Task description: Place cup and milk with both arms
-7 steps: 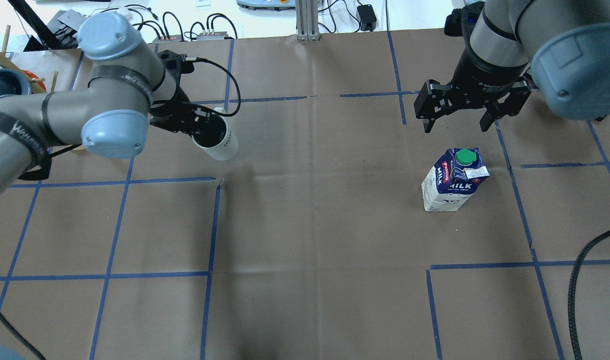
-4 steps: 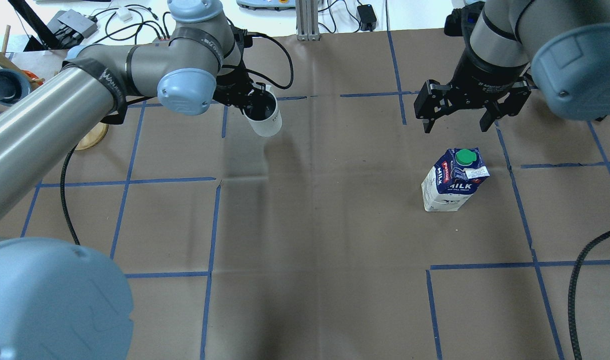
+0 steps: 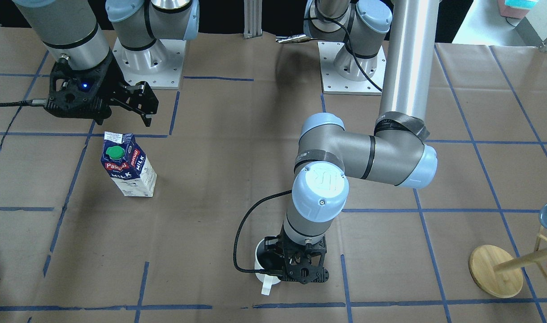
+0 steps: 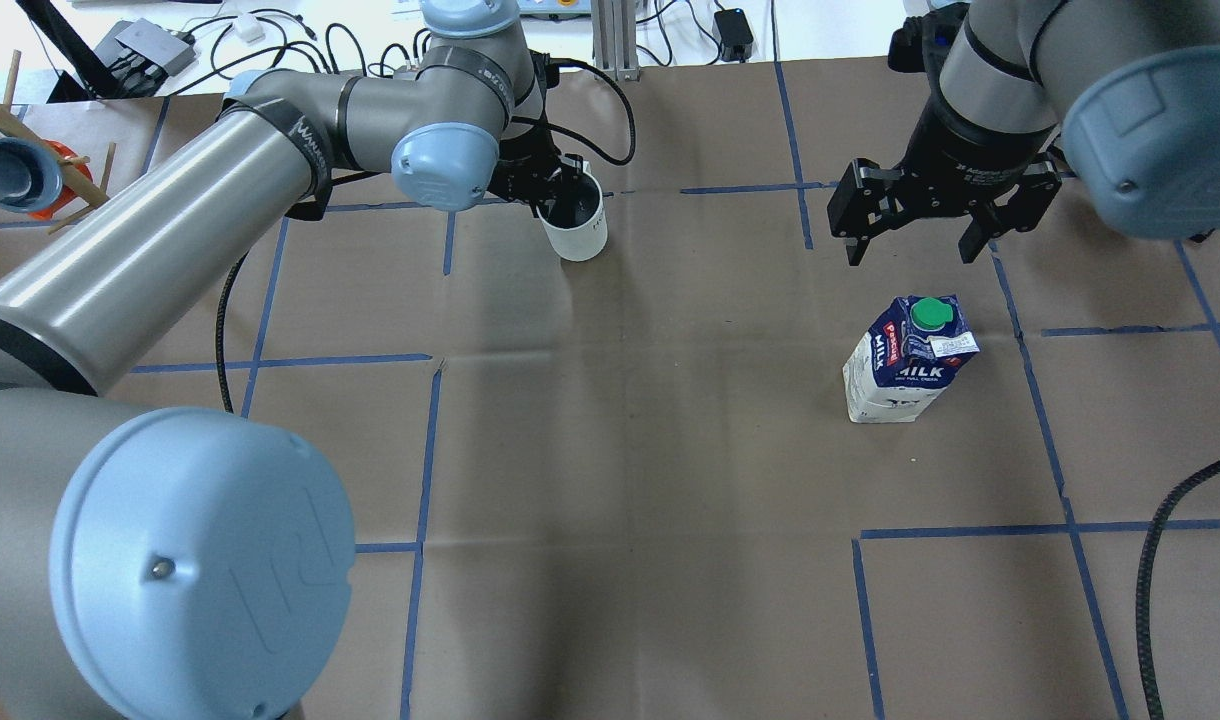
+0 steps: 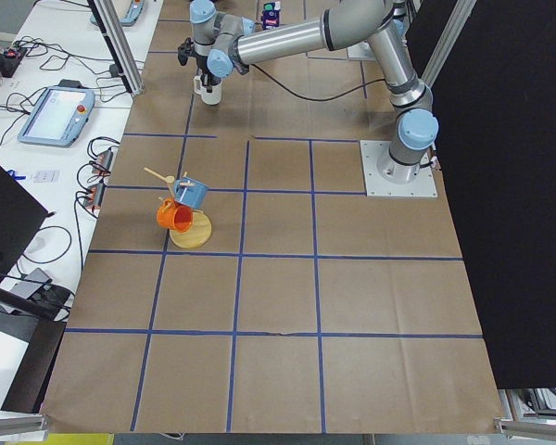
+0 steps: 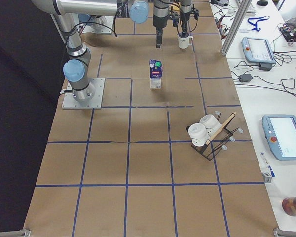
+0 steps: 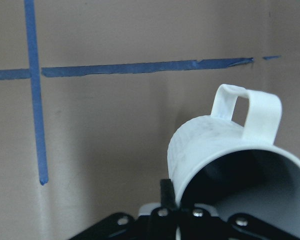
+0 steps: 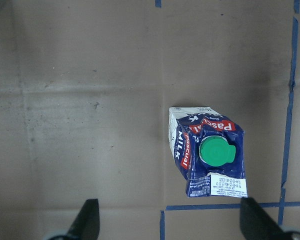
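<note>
The left gripper (image 4: 560, 195) is clamped on the rim of the white mug (image 4: 575, 235), which is upright with its mouth up at the table's far middle. Its handle points away from the robot. The milk carton (image 4: 908, 360) stands upright on the right, green cap on top, below the right gripper (image 4: 912, 255), whose fingers are spread wide and clear of it.

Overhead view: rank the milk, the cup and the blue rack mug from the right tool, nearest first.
1. milk, right side, by the right tool.
2. cup, mid-table, held in the left tool.
3. blue mug, far left edge.
</note>
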Robot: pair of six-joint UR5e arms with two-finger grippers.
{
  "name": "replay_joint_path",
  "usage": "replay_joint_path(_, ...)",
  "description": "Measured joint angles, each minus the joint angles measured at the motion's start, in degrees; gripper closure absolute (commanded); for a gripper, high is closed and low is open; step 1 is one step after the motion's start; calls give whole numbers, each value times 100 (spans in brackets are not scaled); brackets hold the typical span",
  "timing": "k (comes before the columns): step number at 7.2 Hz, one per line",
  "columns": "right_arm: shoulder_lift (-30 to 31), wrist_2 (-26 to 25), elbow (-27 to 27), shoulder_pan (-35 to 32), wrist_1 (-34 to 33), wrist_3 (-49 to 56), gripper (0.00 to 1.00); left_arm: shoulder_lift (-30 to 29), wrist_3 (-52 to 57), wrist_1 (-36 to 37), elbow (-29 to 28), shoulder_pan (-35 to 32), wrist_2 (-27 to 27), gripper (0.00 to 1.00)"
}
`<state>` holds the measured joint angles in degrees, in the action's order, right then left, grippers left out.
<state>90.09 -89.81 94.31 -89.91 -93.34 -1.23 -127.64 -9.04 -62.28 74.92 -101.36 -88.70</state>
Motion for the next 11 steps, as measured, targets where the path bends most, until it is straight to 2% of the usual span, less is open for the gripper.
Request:
replay_joint_path(3, 0, 7, -2, 0, 0, 0, 0, -87, -18, -39, -23, -26, -18, 90)
replay_joint_path(4, 0, 7, -5, 0, 0, 0, 0, -117, -19, -43, -27, -30, -18, 34)
replay_joint_path(7, -1, -1, -9, 1, 0, 0, 0, -145, -19, -112, -45, -33, -16, 1)
replay_joint_path(9, -7, -38, 2, 89, 0, 88, 0, -107, -19, -138, -59, -22, -5, 0)
replay_joint_path(11, 118, -51, 84, 423, 57, 550, 0, 170, 28, -349, -69, 36, 21, 0)
